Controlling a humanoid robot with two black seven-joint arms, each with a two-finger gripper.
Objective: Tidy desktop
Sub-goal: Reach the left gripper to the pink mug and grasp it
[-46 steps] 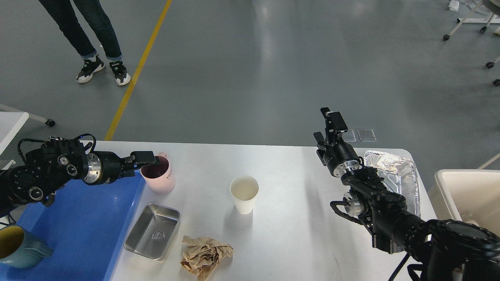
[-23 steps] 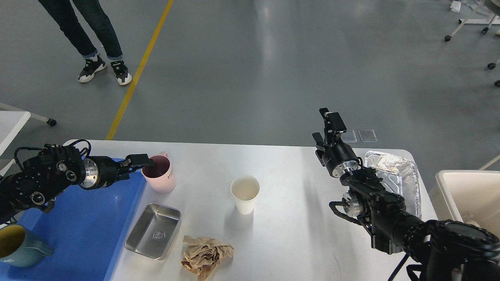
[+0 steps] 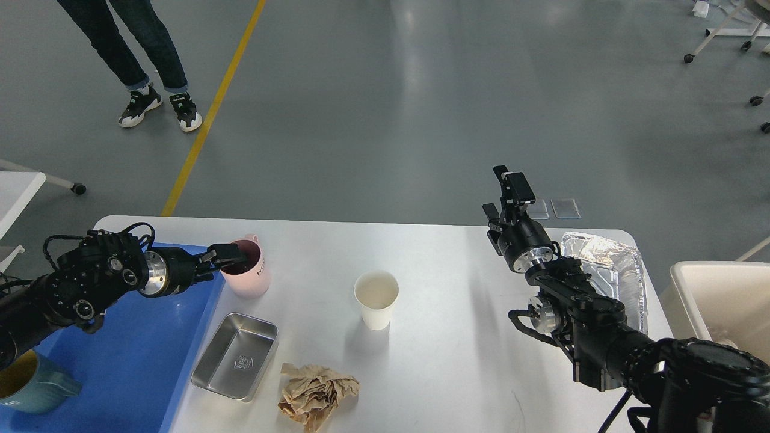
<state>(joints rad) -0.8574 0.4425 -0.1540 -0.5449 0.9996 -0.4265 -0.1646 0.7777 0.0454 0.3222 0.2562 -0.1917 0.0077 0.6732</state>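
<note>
The white desktop (image 3: 451, 270) carries a pink mug (image 3: 252, 278), a white paper cup (image 3: 376, 299), a small steel tray (image 3: 236, 355), crumpled brown paper (image 3: 316, 394) and a foil tray (image 3: 607, 264). My left gripper (image 3: 231, 255) reaches in from the left and is open at the pink mug's near-left rim, with one finger inside the mug. The mug stands upright beside the blue tray (image 3: 132, 349). Over the table's far right edge, my right gripper (image 3: 510, 183) is raised and open, holding nothing.
A teal mug (image 3: 30, 385) stands in the blue tray's near-left corner. A white bin (image 3: 722, 294) sits off the table's right end. A person's legs (image 3: 138, 60) are on the floor at the far left. A smaller white table (image 3: 15, 192) shows at the left edge.
My left arm's wrist has shifted right and a little lower while its gripper stays at the pink mug's rim. The mug and the right arm have hardly moved.
</note>
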